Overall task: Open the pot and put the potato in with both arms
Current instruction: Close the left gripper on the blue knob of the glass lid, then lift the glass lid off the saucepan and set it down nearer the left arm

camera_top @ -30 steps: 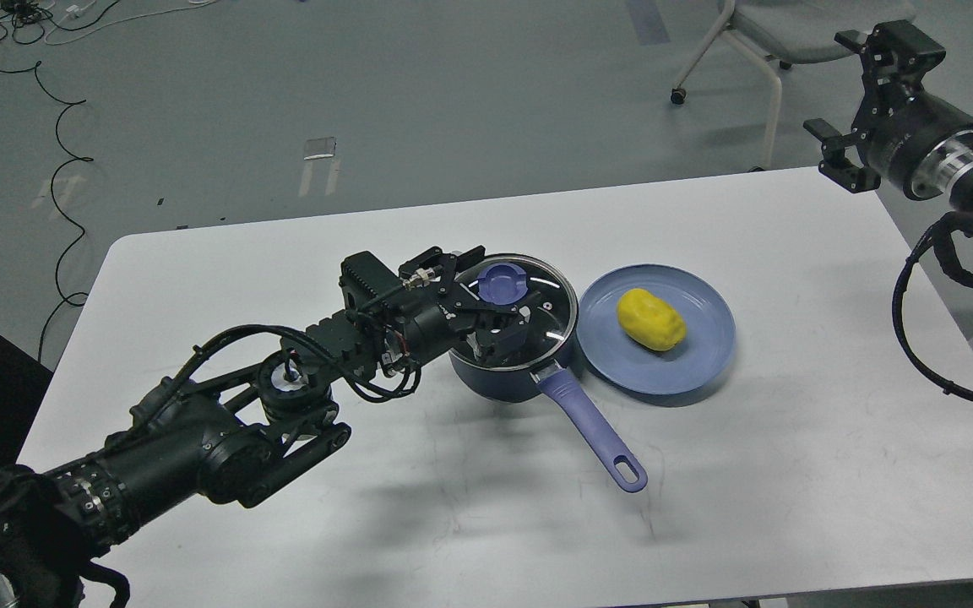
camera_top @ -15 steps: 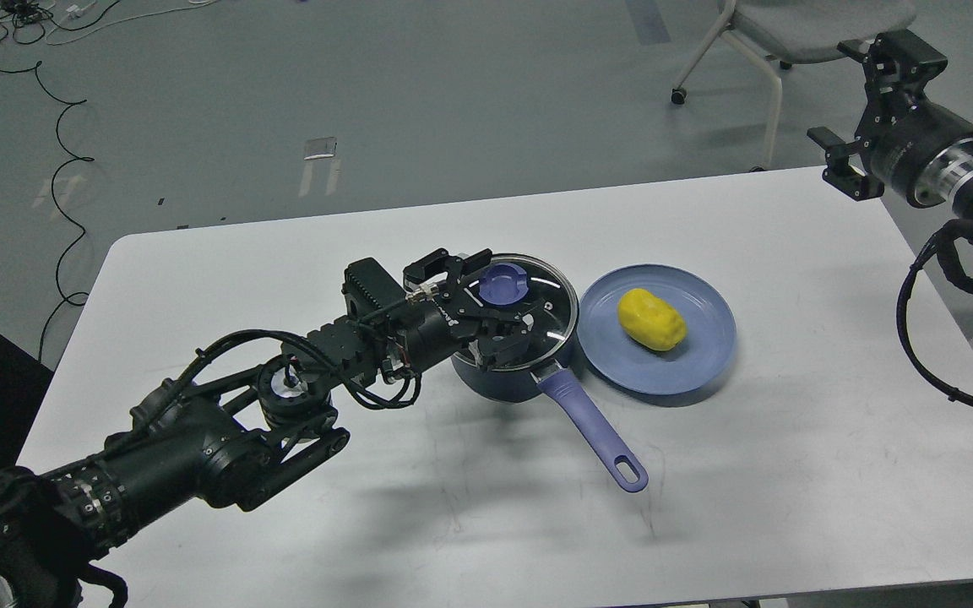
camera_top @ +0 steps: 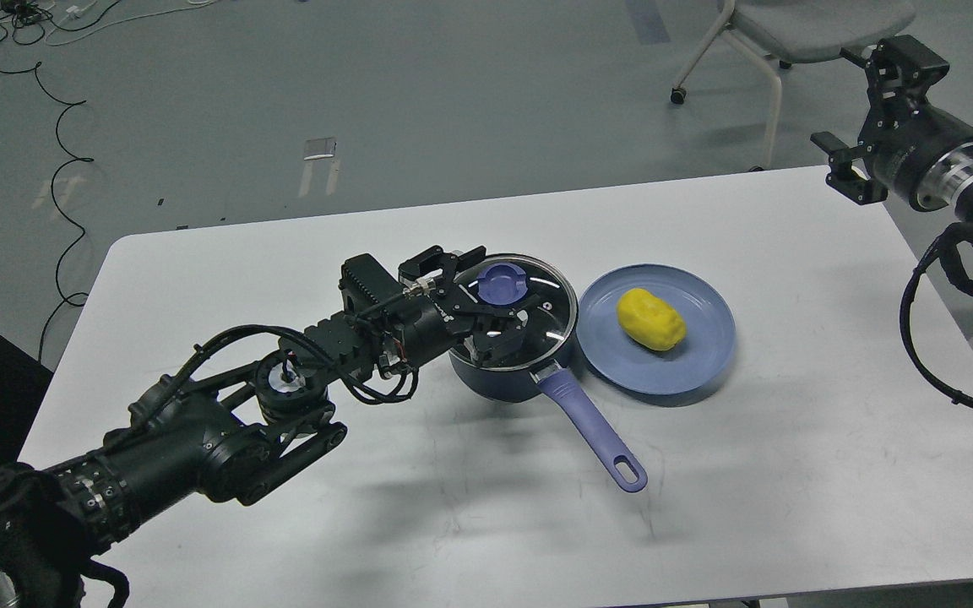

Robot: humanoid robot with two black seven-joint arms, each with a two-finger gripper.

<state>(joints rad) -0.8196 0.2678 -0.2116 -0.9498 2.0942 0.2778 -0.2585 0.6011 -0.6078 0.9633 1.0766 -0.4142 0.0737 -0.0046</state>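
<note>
Blue pot point(camera_top: 513, 371) at frame centre has its glass lid point(camera_top: 529, 308) on. Your left gripper point(camera_top: 486, 312) is spread around the lid's knob point(camera_top: 502, 284). Just right, a blue plate point(camera_top: 689, 367) holds the yellow potato point(camera_top: 651, 319). Upper right, your right gripper point(camera_top: 871, 114) hangs spread, holding nothing.

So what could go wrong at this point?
The left tool sits open around the lid knob; if it closes off-centre, the glass lid might slip or tilt. Lifting could also nudge the pot toward the plate beside it, disturbing the potato. The right tool is far from the potato.
</note>
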